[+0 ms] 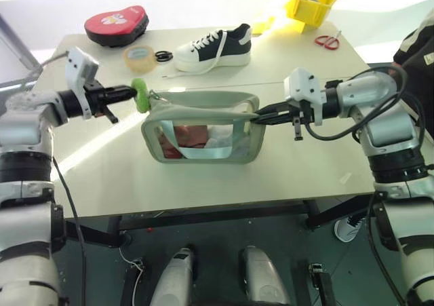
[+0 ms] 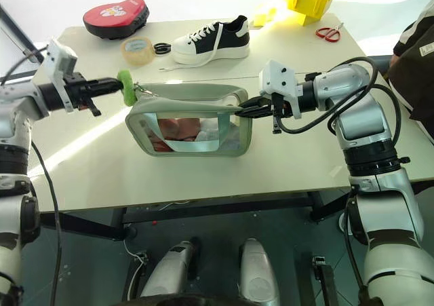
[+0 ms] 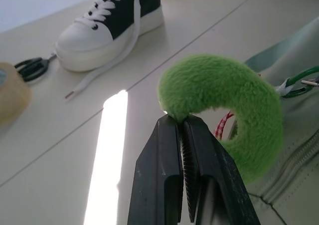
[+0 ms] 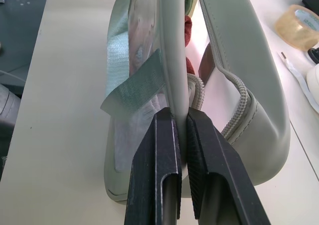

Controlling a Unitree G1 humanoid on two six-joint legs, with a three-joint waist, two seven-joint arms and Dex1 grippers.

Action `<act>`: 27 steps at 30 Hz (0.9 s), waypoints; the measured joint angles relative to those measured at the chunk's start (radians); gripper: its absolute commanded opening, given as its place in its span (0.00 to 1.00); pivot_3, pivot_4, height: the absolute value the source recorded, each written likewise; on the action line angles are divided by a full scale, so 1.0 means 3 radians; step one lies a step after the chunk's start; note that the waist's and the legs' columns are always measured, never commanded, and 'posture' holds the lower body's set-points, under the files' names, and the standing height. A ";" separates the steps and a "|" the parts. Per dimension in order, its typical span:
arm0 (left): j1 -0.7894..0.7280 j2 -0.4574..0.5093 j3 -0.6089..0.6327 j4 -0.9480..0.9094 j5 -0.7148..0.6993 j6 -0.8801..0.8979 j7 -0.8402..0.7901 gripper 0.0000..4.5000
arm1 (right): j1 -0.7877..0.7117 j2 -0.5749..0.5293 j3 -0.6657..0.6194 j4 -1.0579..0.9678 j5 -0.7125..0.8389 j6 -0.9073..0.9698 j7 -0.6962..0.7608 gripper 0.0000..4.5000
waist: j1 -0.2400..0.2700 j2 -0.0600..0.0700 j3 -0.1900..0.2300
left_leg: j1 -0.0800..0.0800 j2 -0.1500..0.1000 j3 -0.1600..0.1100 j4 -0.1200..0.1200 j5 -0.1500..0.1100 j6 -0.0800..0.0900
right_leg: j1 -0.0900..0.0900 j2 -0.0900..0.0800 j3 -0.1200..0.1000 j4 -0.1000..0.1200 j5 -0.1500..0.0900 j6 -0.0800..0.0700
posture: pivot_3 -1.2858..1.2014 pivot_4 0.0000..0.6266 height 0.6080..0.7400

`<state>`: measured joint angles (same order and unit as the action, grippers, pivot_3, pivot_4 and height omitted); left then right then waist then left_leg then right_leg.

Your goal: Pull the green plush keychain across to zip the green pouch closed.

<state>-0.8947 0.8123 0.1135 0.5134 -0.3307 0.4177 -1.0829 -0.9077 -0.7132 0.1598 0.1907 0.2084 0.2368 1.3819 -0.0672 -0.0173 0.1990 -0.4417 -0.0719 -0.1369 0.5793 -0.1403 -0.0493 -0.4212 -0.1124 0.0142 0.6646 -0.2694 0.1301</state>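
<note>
The pale sage-green boxy pouch (image 1: 203, 133) with clear plastic windows stands mid-table, well back from the table's (image 1: 203, 180) near edge, its top gaping. The left gripper (image 3: 183, 122) is clenched on the fuzzy lime-green plush ring keychain (image 1: 140, 95) at the pouch's left end. The right gripper (image 4: 182, 116) pinches the pouch's right-end rim. Bare tabletop lies left of the keychain; a black-and-white sneaker (image 1: 214, 48) and a yellowish tape roll (image 1: 138, 57) sit farther back.

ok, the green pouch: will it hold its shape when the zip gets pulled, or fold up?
Likely floppy: the green pouch has soft fabric edges and clear film sides, and its open top sags. It probably slides or buckles unless braced, which the right gripper does, clamped on its end. It looks light for its size.
</note>
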 measured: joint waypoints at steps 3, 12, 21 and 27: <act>-0.0061 0.0043 -0.0002 -0.0170 -0.0003 -0.0014 -0.0043 0.01 | 0.0000 0.0000 0.0000 0.0006 0.0000 -0.0008 -0.0001 0.00 | -0.0002 0.0000 0.0000 | 0.0000 0.0000 0.0000 0.0000 0.0000 0.0000 | 0.0000 0.0000 0.0000 0.0000 0.0000 0.0000 | 0.52 0.24 1.00; -0.0300 -0.0074 -0.0304 -0.0861 0.0101 -0.0122 -0.0147 0.01 | -0.0001 0.0007 0.0000 0.0026 -0.0007 -0.0025 -0.0014 0.00 | 0.0000 0.0000 0.0000 | 0.0000 0.0000 0.0000 0.0001 0.0000 0.0000 | 0.0002 0.0000 0.0000 0.0000 0.0000 0.0000 | 0.52 0.24 1.00; -0.0259 -0.0163 -0.0736 -0.1097 0.0413 -0.0502 -0.0309 0.15 | 0.0000 0.0019 -0.0001 0.0019 -0.0008 -0.0019 -0.0038 0.00 | -0.0004 0.0000 0.0000 | 0.0001 0.0000 0.0001 0.0001 0.0000 0.0000 | 0.0002 0.0001 0.0001 0.0000 0.0000 0.0000 | 0.52 0.24 1.00; -0.0297 -0.0154 -0.0797 -0.0983 0.0477 -0.0662 -0.0383 0.77 | 0.0005 0.0019 -0.0001 -0.0004 -0.0014 -0.0008 -0.0059 0.00 | -0.0006 0.0000 0.0000 | 0.0001 0.0000 0.0001 0.0001 0.0000 0.0000 | 0.0001 0.0001 0.0001 0.0000 0.0000 0.0000 | 0.52 0.24 1.00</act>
<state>-0.9837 0.7661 -0.1255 0.2183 -0.1877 0.2192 -1.1977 -0.9062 -0.7075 0.1597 0.1897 0.2044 0.2344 1.3641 -0.0690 -0.0173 0.1990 -0.4415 -0.0718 -0.1366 0.5797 -0.1403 -0.0492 -0.4207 -0.1120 0.0145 0.6647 -0.2694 0.1301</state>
